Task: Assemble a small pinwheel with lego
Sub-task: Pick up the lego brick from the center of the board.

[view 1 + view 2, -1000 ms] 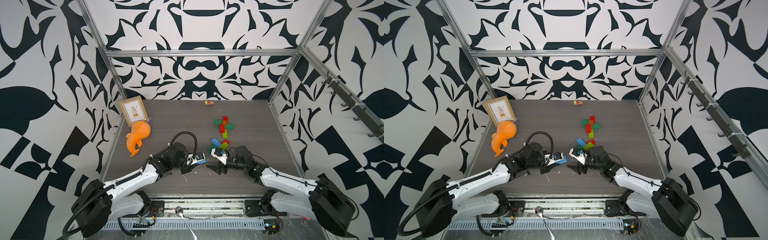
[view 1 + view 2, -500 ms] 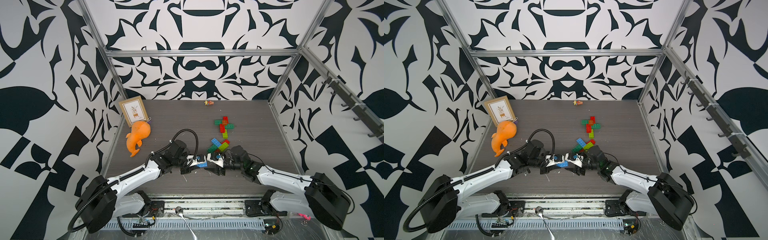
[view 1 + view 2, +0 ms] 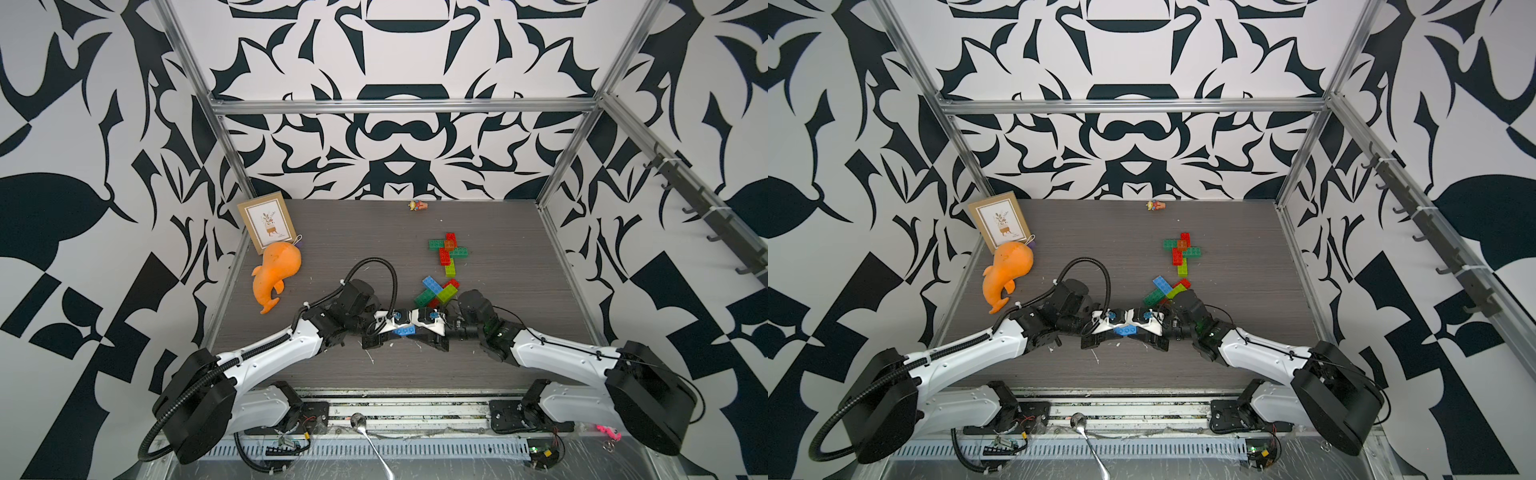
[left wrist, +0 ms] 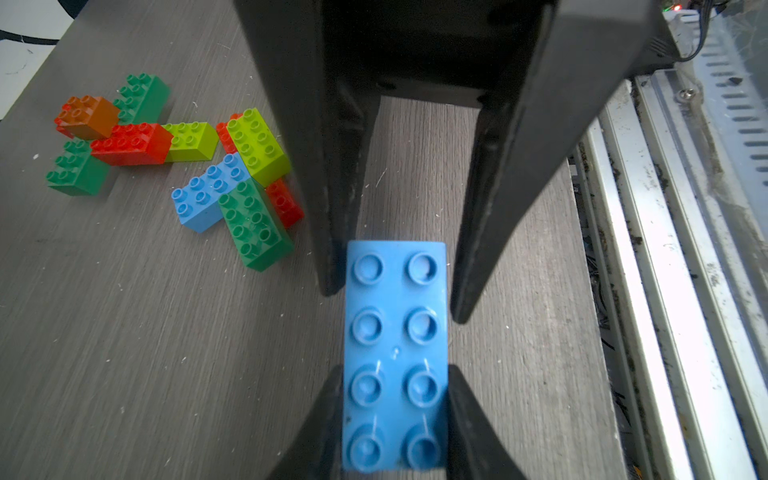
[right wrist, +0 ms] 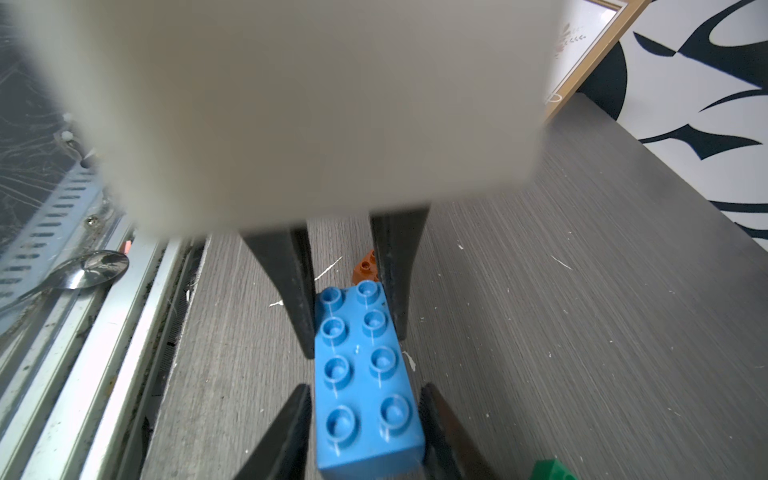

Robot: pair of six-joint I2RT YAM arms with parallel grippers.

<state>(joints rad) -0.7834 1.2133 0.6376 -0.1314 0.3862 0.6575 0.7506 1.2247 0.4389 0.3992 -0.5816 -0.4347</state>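
While the blue brick (image 3: 404, 331) hangs lengthwise between the two arms, near the front edge of the grey table (image 3: 353, 232), it serves as the mark for everything else. It does not rest on the table but hangs above it.

The left gripper (image 4: 395, 372) meets the blue brick from the left and pinches one end, its fingers flat against both long sides. The right gripper (image 5: 365, 386) meets it from the right. Its fingers flank the other end, close against the sides, but whether they press on it cannot be told.

Well apart from the blue brick, to the left and farther back, lies an orange whale plush (image 3: 276, 270). Just behind the plush, a framed picture (image 3: 268, 226) leans on the wall.

Back and to the right of the blue brick lies a flat cross (image 3: 448, 253) of dark green, red and lime bricks with an orange one on top. Nearer the blue brick, just behind it, is a loose cluster (image 3: 436, 291) of blue, dark green, lime and red bricks.

A tiny figurine (image 3: 417, 205) lies on its side far behind, at the back wall. A small orange brick (image 5: 365, 266) sits beyond the blue brick's left-held end, partly hidden by a finger.
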